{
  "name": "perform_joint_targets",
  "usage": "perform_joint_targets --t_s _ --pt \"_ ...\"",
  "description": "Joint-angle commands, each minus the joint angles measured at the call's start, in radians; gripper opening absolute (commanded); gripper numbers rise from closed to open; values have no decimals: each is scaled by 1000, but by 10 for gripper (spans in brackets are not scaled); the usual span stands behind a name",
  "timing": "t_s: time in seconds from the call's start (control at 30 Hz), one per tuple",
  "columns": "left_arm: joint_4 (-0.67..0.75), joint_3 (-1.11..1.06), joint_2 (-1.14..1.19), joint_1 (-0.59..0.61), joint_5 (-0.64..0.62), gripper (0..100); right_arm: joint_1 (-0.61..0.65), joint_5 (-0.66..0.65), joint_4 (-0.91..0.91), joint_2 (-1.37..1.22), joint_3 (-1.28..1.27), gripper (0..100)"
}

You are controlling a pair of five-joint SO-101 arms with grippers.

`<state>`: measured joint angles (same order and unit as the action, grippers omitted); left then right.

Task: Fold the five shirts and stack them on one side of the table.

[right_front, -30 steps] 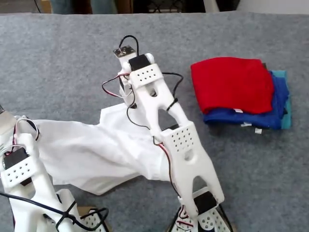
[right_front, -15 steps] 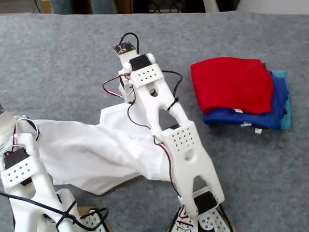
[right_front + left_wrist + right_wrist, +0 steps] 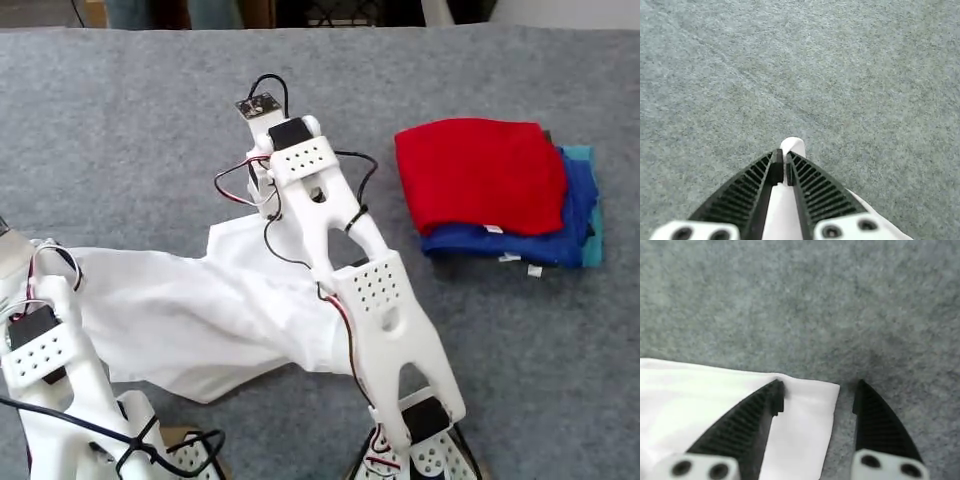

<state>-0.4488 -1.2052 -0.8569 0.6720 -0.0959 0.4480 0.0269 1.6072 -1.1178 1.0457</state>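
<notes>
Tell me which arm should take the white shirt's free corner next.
Right. The right gripper is open, with one finger over the white shirt at its corner and the other over the bare table beside it. The left gripper is shut on another part of the shirt.

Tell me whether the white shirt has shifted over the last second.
No. The white shirt lies where it did, its far corner no nearer the folded red shirt.
</notes>
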Motion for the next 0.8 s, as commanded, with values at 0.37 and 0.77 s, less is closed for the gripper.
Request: perform_joint_targets --t_s 0.37,0.77 --pt "17 4 2 10 11 29 -26 14 54 -2 -5 60" --pt "15 4 -5 10 11 29 -48 18 150 5 170 13"
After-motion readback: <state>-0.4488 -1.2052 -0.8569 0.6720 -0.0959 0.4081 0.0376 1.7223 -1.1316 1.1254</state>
